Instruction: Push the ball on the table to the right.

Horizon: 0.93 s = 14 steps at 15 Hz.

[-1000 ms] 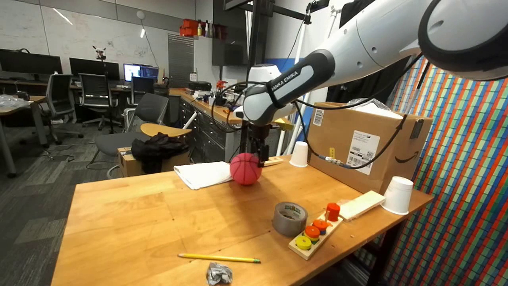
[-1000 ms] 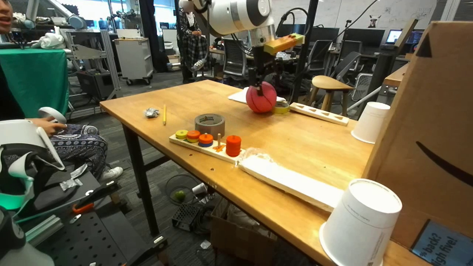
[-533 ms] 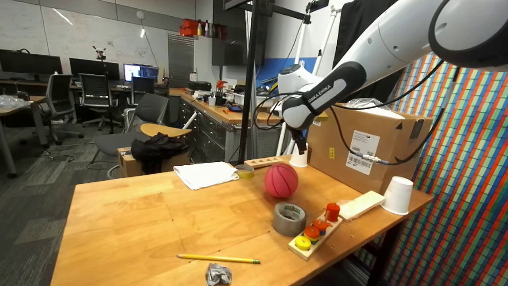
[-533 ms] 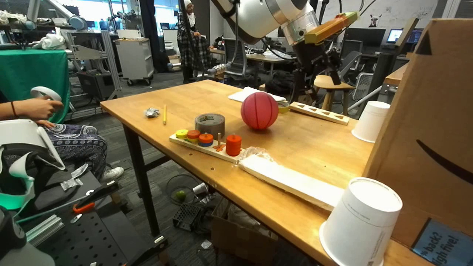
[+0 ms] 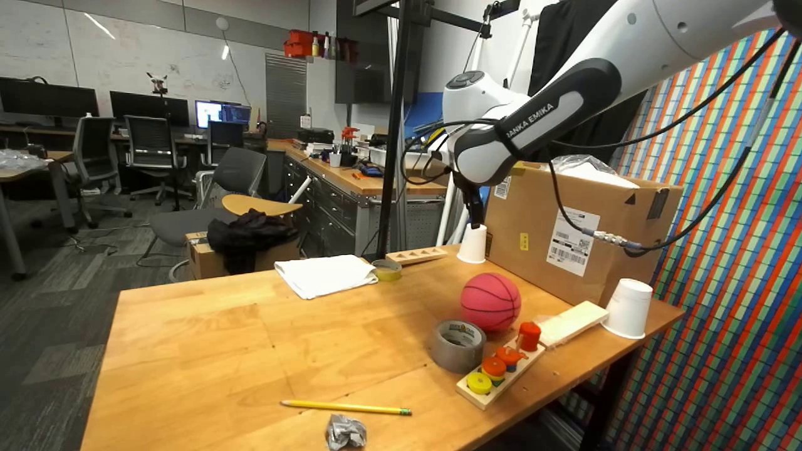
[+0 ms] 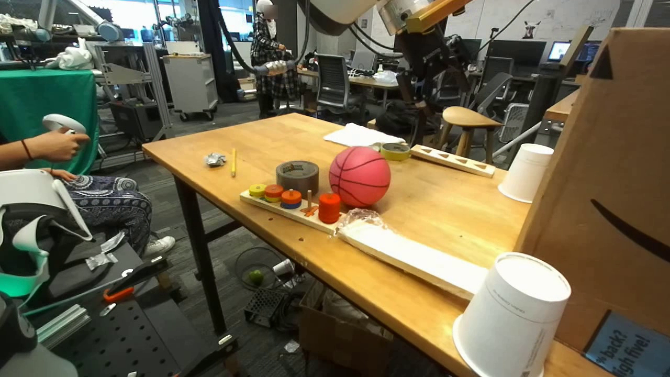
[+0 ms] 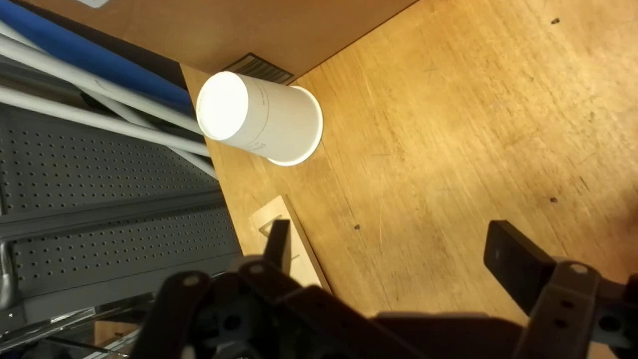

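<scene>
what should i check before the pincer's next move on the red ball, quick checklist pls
1. Pincer empty: ok, jaws stand wide open, nothing between them.
2. Pincer away from the ball: ok, apart in both exterior views.
3. Ball clear of the grey tape roll: ok, a gap shows in an exterior view.
4. Ball clear of the peg toy: cannot tell; its red stack overlaps the ball in an exterior view.
5. Ball at rest: cannot tell; it has rolled since the earlier pictures.
6. Way onward clear: not ok, peg toy and wooden board seem close.
</scene>
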{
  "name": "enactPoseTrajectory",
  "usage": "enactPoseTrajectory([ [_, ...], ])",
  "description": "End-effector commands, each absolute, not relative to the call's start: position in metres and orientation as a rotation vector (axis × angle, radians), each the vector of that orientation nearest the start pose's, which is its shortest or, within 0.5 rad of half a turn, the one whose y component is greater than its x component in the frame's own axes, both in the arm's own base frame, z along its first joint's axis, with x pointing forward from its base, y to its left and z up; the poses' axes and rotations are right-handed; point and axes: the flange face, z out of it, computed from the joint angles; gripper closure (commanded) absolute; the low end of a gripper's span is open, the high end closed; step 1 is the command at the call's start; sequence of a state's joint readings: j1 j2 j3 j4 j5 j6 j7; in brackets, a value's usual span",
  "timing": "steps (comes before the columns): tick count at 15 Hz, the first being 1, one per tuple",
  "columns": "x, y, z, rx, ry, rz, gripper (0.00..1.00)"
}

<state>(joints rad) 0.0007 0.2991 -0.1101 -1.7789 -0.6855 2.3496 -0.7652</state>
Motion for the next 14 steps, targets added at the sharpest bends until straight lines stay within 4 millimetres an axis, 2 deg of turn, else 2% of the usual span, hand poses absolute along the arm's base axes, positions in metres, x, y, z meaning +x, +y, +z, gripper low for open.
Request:
enactPoseTrajectory([
  [1, 0.635, -0.059, 0.434, 2.137, 1.323, 0.032, 0.00],
  [3, 0.628, -0.052, 0.434, 2.141, 1.358, 0.025, 0.00],
  [7, 0.617, -0.036, 0.411, 2.210, 1.451, -0.028, 0.00],
  [10, 0.597, -0.001, 0.406, 2.239, 1.602, 0.022, 0.00],
  [14, 0.567, 0.048, 0.427, 2.210, 1.745, 0.083, 0.00],
])
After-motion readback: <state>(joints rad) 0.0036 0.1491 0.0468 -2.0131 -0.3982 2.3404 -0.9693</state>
